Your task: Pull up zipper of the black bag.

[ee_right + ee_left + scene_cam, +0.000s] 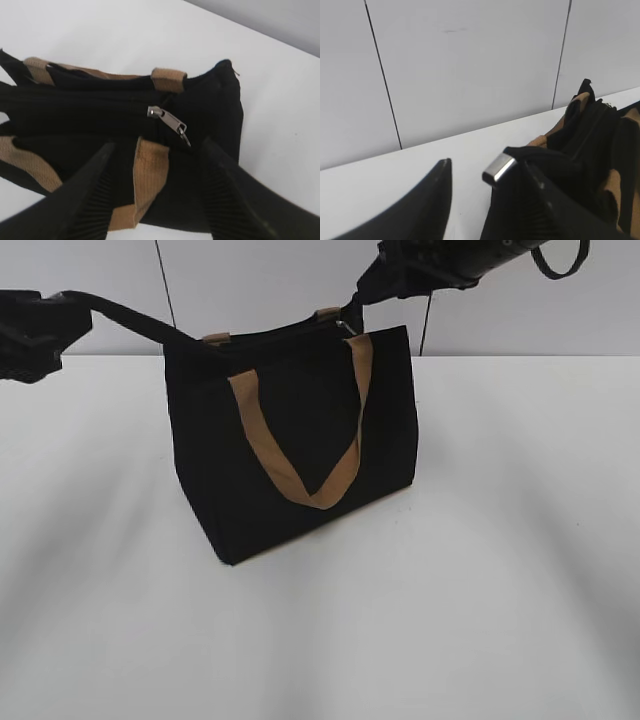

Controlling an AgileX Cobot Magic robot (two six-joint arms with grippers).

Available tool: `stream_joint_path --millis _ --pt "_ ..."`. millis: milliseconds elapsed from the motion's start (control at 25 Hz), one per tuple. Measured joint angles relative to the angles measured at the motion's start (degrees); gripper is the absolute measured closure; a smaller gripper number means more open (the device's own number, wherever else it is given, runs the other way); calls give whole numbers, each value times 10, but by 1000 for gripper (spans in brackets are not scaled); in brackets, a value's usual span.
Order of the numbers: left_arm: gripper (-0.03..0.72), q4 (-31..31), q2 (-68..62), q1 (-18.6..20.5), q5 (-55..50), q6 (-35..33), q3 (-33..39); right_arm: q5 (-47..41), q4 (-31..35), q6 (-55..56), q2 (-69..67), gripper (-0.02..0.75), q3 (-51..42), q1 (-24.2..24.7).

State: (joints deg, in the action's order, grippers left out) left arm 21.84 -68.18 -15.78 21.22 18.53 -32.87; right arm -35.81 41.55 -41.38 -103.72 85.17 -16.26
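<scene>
The black bag (290, 440) stands upright on the white table, its tan handle hanging down the front. The zipper runs along its top rim. Its silver pull tab (170, 121) lies near one end of the rim and also shows in the exterior view (347, 328). My right gripper (157, 145) is open just above the bag, its fingers either side of the pull tab without touching it. My left gripper (481, 165) is open at the bag's left end. A black fabric tab with a silver metal tip (500, 167) rests against its right finger.
A white table (500, 590) with a grey panelled wall (250, 280) close behind it. The left arm (30, 325) reaches in from the left edge and the right arm (450, 260) from the top right. The bag's second tan handle (167, 79) lies along the far rim.
</scene>
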Motion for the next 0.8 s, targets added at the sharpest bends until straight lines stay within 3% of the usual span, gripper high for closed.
stream_joint_path --millis 240,520,800 --pt "249 -2 2 0 -104 54 -5 -53 -112 65 21 342 0 0" --pt "249 -69 11 0 -385 76 -88 -154 -226 156 41 342 0 0" --pt "249 -191 -8 2 -669 -21 -196 -276 -274 251 64 341 0 1"
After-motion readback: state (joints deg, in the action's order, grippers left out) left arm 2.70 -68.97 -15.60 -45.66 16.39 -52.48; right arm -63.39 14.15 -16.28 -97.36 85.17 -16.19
